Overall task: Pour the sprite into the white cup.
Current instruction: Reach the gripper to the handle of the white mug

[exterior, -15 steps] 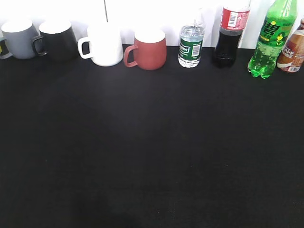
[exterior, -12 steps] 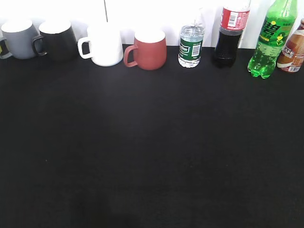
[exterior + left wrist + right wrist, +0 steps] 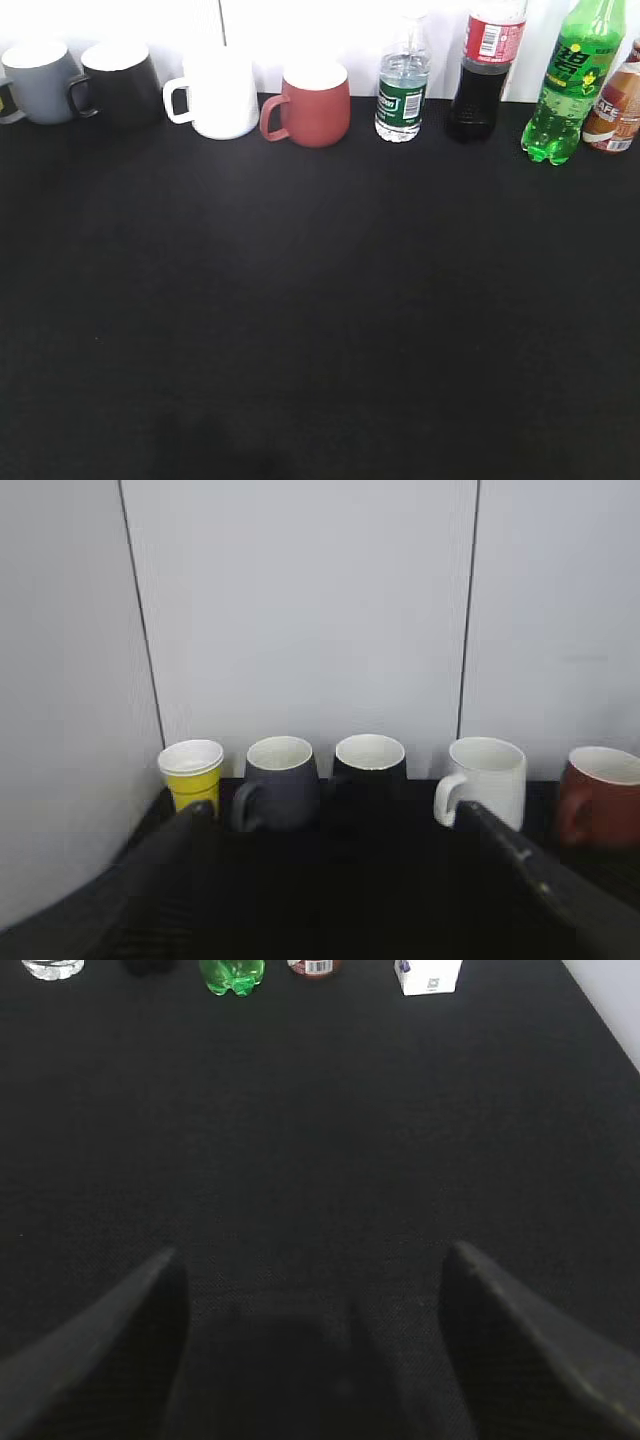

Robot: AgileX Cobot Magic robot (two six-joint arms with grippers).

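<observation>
Comparison with the frame taken just before showed no displacement of any item in the exterior view; only a slight shift in framing along the upper edge was noted.

The sprite (image 3: 568, 85) stood upright at the upper right of the exterior view, on the black table (image 3: 320, 320), between the cola bottle (image 3: 482, 70) and a brown-labelled bottle (image 3: 612, 112) at the right border. The white cup (image 3: 218, 95) stood in the upper left, handle turned left, just beside the reddish-brown mug (image 3: 312, 103) and right of the black mug (image 3: 122, 82) and grey mug (image 3: 38, 82). A water bottle (image 3: 402, 85) stood between the mugs and the cola. Neither arm appeared in this view.

The left wrist view alone showed a yellow paper cup (image 3: 192, 775) at the left end of the mug row, and the left gripper (image 3: 335, 825) spread wide, holding nothing, fingers framing the lower corners. The right wrist view alone showed a white carton (image 3: 430, 975) at the top, right of the sprite's base, and the right gripper (image 3: 310, 1270) likewise spread wide and empty over bare cloth, well apart from the bottles.
</observation>
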